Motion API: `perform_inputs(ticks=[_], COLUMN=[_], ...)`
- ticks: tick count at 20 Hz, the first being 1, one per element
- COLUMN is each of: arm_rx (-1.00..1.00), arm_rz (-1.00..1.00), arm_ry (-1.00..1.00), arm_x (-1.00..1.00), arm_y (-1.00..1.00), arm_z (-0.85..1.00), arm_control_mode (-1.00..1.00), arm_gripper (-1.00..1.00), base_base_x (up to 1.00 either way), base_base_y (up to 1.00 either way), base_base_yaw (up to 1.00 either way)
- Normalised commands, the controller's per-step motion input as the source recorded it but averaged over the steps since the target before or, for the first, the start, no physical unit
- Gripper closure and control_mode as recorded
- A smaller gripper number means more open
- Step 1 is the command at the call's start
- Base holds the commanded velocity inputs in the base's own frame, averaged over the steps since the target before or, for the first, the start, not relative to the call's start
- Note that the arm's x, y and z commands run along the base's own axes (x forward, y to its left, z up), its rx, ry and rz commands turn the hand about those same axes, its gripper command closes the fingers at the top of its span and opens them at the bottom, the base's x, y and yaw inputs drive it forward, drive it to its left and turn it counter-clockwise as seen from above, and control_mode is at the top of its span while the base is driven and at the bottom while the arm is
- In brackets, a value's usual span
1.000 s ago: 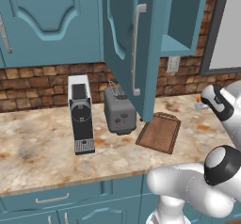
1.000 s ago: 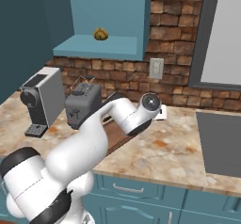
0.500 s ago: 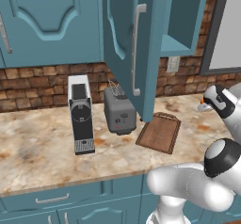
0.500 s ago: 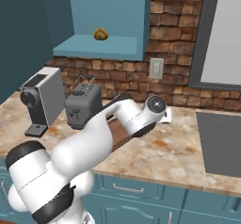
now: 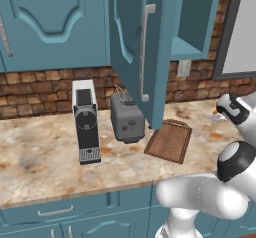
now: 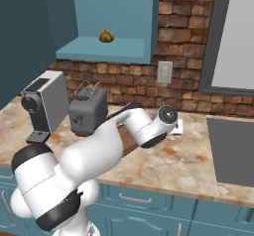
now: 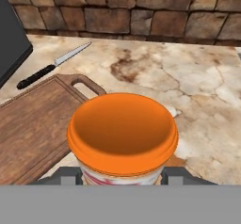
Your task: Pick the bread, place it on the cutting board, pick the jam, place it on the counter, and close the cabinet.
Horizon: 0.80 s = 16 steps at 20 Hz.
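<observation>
Tool [image 7: 123, 176] is clamped on the jam [image 7: 122, 133], its two tips pressed to the jar's sides just under the orange lid. Over the last second the arm [image 6: 144, 128] has reached further right along the bench [image 7: 207, 100], carrying the jar off past the handle end of the board [image 7: 33, 129]. The jar now hangs over bare stone just beside that handle. I judge this to be the carry before setting it down, so the jam step is close to done.

The bread [image 6: 105, 35] sits on the shelf inside the cabinet [image 5: 135, 47], and the board is bare, so that step looks untouched. The door stands wide open, hanging out over the toaster [image 5: 127, 119] and the board's far edge.

A knife [image 7: 52, 67] lies on the bench beyond the board, near the wall, well clear of the jar. The coffee machine [image 5: 86, 119] stands left of the toaster, out of the way. Nothing blocks the stone below the jar.
</observation>
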Motion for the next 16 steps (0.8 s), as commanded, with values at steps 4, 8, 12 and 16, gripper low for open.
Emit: perform_inputs(ticks=[4, 8, 12, 16], arm_rx=[0.00, 0.00, 0.00, 0.00], arm_rz=[-0.01, -0.02, -0.03, -0.03], arm_ry=[0.00, 0.00, 0.00, 0.00], arm_x=[0.00, 0.00, 0.01, 0.05], arm_y=[0.00, 0.00, 0.00, 0.00], arm_z=[-0.29, -0.29, -0.29, -0.24], arm_control_mode=[-1.00, -1.00, -1.00, -1.00], arm_gripper=[1.00, 1.00, 1.00, 1.00], base_base_x=[0.00, 0.00, 0.00, 0.00], base_base_y=[0.00, 0.00, 0.00, 0.00], base_base_yaw=[0.00, 0.00, 0.00, 0.00])
